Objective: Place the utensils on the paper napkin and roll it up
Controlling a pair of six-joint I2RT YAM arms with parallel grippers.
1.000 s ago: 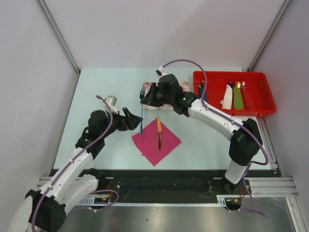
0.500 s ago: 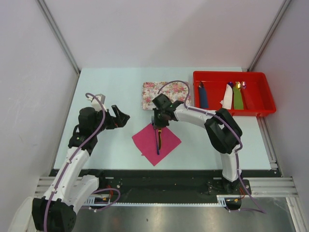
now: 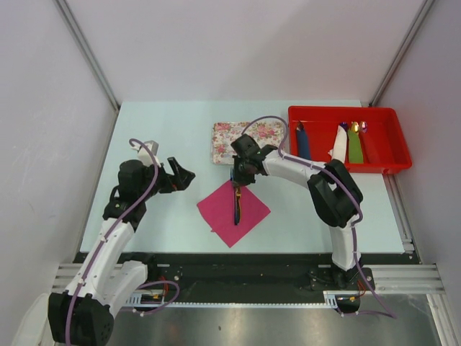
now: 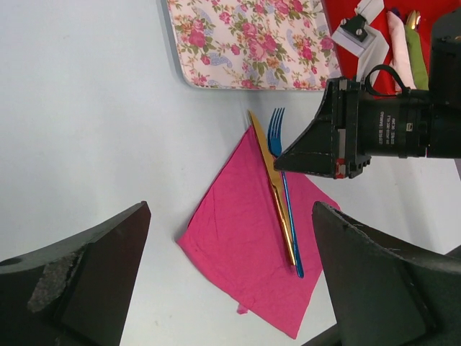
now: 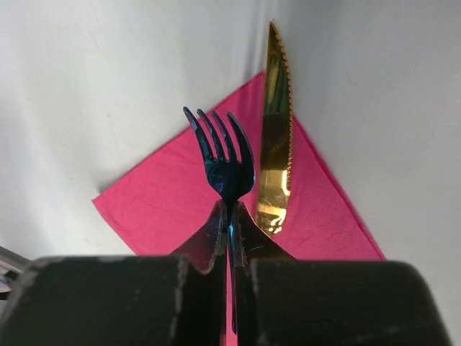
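Note:
The pink paper napkin lies as a diamond on the table in front of the floral tray. The gold knife lies on it, and the dark blue fork is held just above it beside the knife. My right gripper is at the napkin's far corner, shut on the fork's neck, with the knife just to its right. In the left wrist view, the fork and knife converge toward their handle ends. My left gripper is open and empty, left of the napkin.
A red bin stands at the back right and holds blue, white and green rolled bundles. The floral tray sits just beyond the napkin.
My right gripper has come down from over the floral tray and brought the fork beside the knife on the napkin. My left arm has drawn back to the left.

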